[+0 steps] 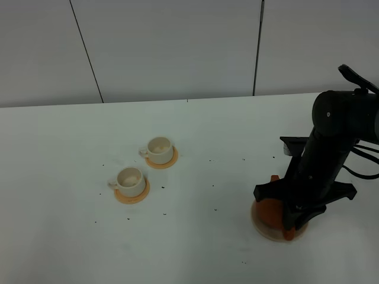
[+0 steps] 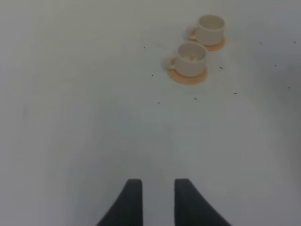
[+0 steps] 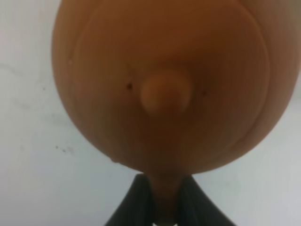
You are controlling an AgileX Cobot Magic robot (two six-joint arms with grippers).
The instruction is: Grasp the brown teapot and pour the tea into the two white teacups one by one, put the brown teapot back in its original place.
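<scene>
Teapot first: the brown teapot [image 1: 268,213] is at the right front of the white bench [image 1: 195,248], on the pale tan disc [image 1: 265,233], whose rim shows around its base. The dark right arm [image 1: 323,160] comes down over it and hides most of its body from the high camera.

In the right wrist view the pot fills the picture. Its domed lid [image 3: 164,70] has a round knob [image 3: 166,92] in the middle, and the loop handle [image 3: 164,197] runs down between the two dark fingers. The right end effector [image 3: 164,205] is clamped on that handle, one finger against each side.

The two white cups stand well apart from the pot, left of the middle of the bench, each on its own orange coaster. The far teacup [image 1: 160,149] is on the far coaster [image 1: 172,160]. The near teacup [image 1: 130,180] is on the near coaster [image 1: 143,193], a little closer to the front and further left. Both are upright with their small handles turned to the left of the high view, and their insides look pale (the high camera shows nothing darker in them). The two coasters lie near each other without touching.

The left end effector [image 2: 158,200] shows only in its own wrist view. Its two dark fingers stand apart with a narrow gap, and only bare bench shows between them. It is above an open stretch of the bench, with both cups ahead of it and well clear. Small dark specks [image 1: 214,186] are scattered over the bench between the cups and the pot.
</scene>
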